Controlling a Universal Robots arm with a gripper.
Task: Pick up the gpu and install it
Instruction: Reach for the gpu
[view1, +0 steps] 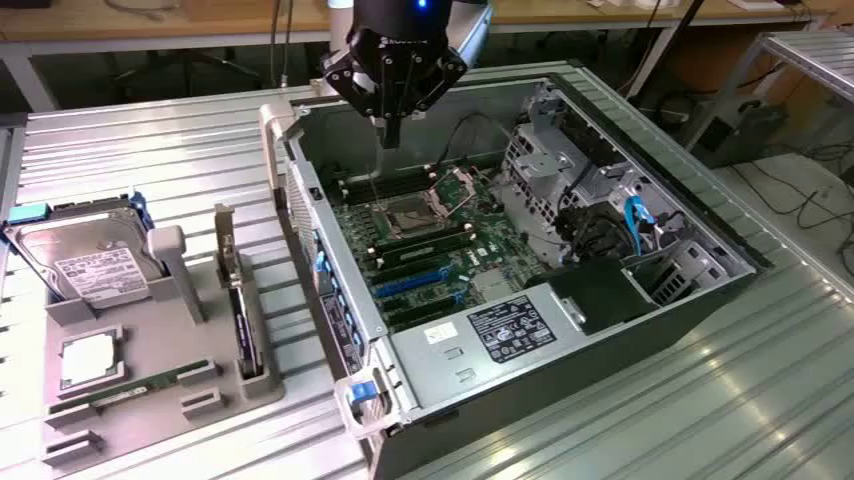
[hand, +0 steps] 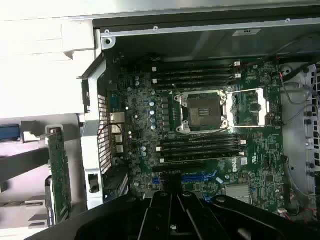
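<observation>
A robotics lab: open computer case (view1: 561, 410) on aluminium bench (view1: 147, 150); trailing cables (view1: 801, 200).

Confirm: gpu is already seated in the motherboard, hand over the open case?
Not quite. The gpu is not seated in the motherboard: it stands on edge in the gray holder outside the case, at the exterior view's left. The hand is over the open case, as you said.

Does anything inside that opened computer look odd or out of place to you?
The processor socket on the motherboard has its metal cover flipped open beside it and appears empty. Nothing else looks spilled or broken; the gpu stands on edge in its grey holder.
</observation>
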